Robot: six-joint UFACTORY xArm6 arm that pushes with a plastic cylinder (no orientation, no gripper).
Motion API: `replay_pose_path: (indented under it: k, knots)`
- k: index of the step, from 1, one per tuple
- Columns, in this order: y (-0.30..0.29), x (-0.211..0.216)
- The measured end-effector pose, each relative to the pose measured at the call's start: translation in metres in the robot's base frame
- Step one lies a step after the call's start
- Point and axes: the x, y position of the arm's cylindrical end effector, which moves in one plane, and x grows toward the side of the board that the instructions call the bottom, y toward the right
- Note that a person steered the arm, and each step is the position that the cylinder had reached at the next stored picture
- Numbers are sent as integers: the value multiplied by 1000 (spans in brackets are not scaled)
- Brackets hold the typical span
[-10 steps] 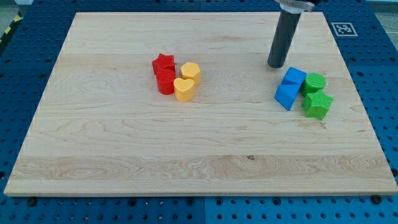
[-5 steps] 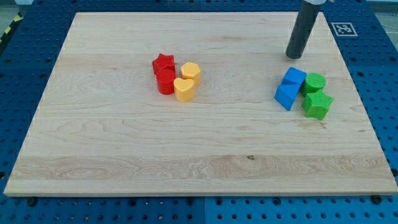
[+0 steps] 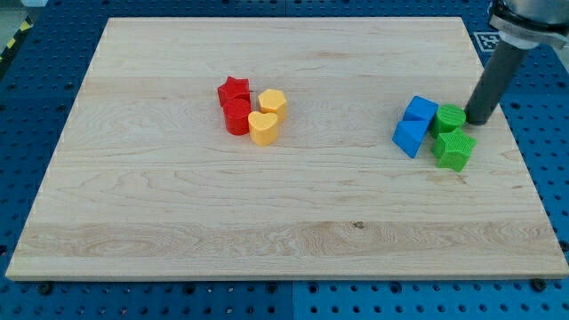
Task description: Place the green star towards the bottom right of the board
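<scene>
The green star (image 3: 454, 149) lies at the board's right side, touching a green round block (image 3: 450, 118) just above it. Two blue blocks (image 3: 420, 111) (image 3: 410, 137) sit against the greens on their left. My tip (image 3: 476, 120) stands on the board just right of the green round block, close to it or touching it, and up and to the right of the green star.
A cluster left of the board's centre holds a red star (image 3: 234, 90), a red round block (image 3: 236, 117), a yellow block (image 3: 273, 103) and a yellow heart (image 3: 263, 128). The wooden board (image 3: 267, 222) lies on a blue perforated table. A marker tag (image 3: 492, 41) sits off the top right corner.
My tip has moved right and down, from above the blue blocks to the right side of the green round block. The blocks have not visibly moved.
</scene>
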Motion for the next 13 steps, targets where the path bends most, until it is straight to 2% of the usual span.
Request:
replay_pose_path:
  k: [2, 4, 7, 9, 10, 13]
  knots:
    - [-22, 9]
    - [-17, 40]
    - [-39, 41]
    - [-92, 25]
    - [-93, 51]
    - [-119, 68]
